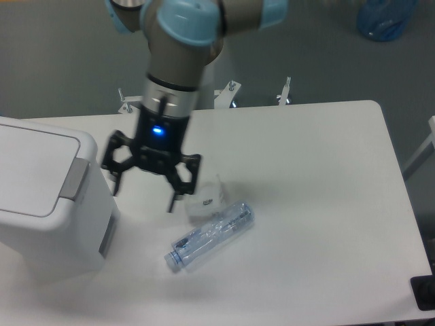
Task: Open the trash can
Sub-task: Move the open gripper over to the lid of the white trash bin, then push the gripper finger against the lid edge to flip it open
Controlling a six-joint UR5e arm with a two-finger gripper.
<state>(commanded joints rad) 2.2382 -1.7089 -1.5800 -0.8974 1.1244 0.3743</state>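
I am seeing the black two-finger pincer [143, 197] hanging with its fingers spread wide and holding nothing, a blue light glowing on its body above them. It is pointing down over the table, just right of the bin's upper right corner, its left fingertip near the bin's side wall; I cannot tell whether it is touching.

The flat white rectangular table [326, 204] is filling most of my view, running from the far edge to the near edge.

The large white boxy plastic trash can [41, 210] is sitting at the table's left side, partly cut off by the left border. Its flat white lid [30, 166] is lying closed, and the grey rectangular push tab [75, 178] is facing right, toward the pincer.

The grey and light-blue robot arm [183, 41] is reaching in from the far top.

A clear crumpled plastic bottle [211, 236] is lying on its side near the centre, right of the bin and apart from it.

A small white object [206, 198] is resting just beyond the bottle, touching it or nearly so.
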